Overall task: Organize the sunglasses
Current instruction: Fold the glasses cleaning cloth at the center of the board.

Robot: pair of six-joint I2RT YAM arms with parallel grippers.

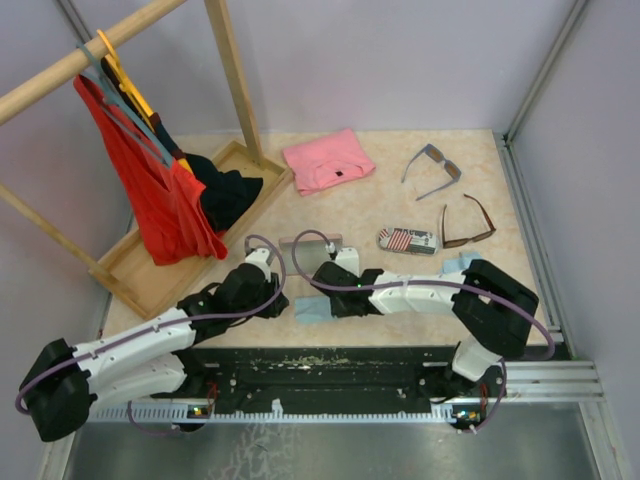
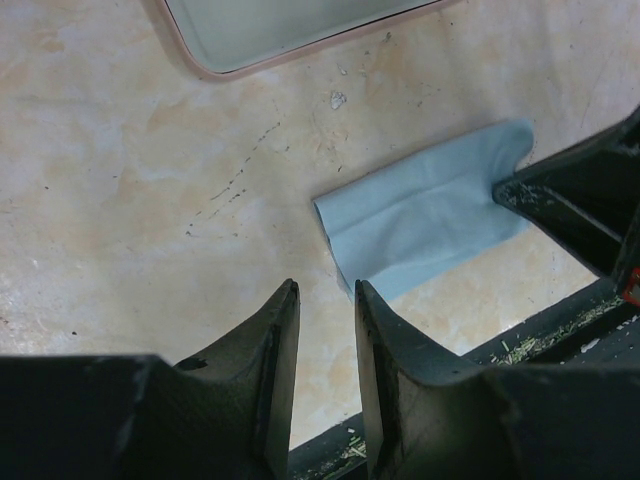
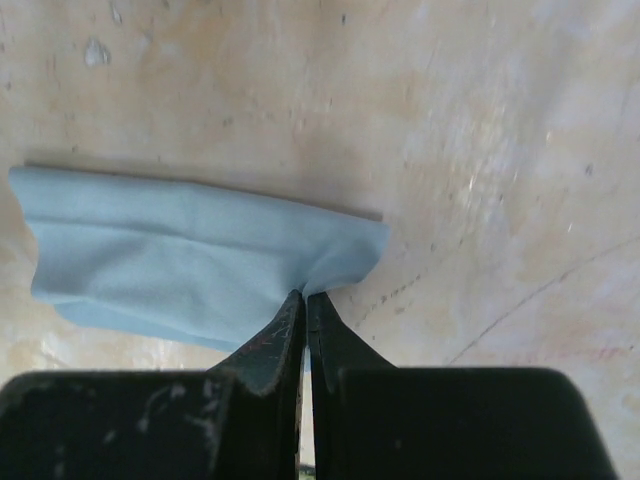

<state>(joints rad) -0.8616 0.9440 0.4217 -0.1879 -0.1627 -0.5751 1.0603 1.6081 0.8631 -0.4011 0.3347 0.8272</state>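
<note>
Our left gripper point(image 2: 327, 292) hangs low over the table point(image 2: 150, 180), jaws partly apart and holding nothing, just left of the light blue cloth point(image 2: 430, 210). Our right gripper point(image 3: 305, 297) has its jaws pinched shut on that cloth's edge. We judge the bite thin, so we should lift slowly and let the fabric hang free. The grey-blue sunglasses point(image 1: 432, 168) and brown sunglasses point(image 1: 467, 222) lie far right, well apart from both grippers, untouched.
</note>
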